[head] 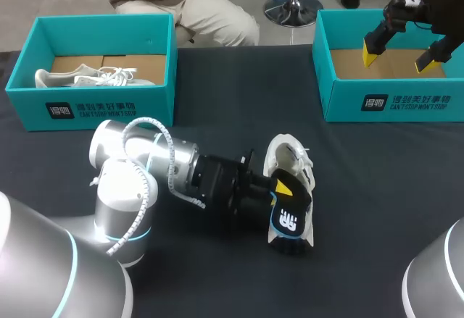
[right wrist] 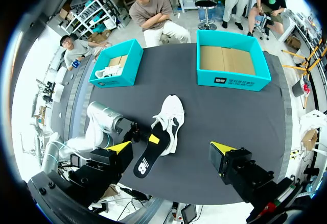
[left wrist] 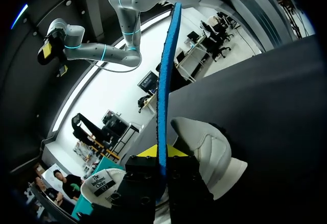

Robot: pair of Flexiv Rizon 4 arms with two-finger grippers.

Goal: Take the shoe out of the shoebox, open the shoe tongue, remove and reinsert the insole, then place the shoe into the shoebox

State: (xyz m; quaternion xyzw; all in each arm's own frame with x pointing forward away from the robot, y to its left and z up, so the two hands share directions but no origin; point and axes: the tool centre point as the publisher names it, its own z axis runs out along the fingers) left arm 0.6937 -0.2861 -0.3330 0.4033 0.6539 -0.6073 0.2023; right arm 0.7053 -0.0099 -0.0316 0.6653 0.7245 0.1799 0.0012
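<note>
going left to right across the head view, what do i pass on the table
left teal shoebox with a white shoe inside → left arm → loose white shoe → empty teal shoebox. left out: insole in the left end effector overlaps the loose shoe; right end effector hangs over the empty box

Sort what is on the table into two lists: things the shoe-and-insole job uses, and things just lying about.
In the job:
shoe lying on the table
insole, clamped in the left gripper
empty shoebox
right gripper, open

Lying about, most likely:
second shoebox on the left arm's side
other shoe inside it
</note>
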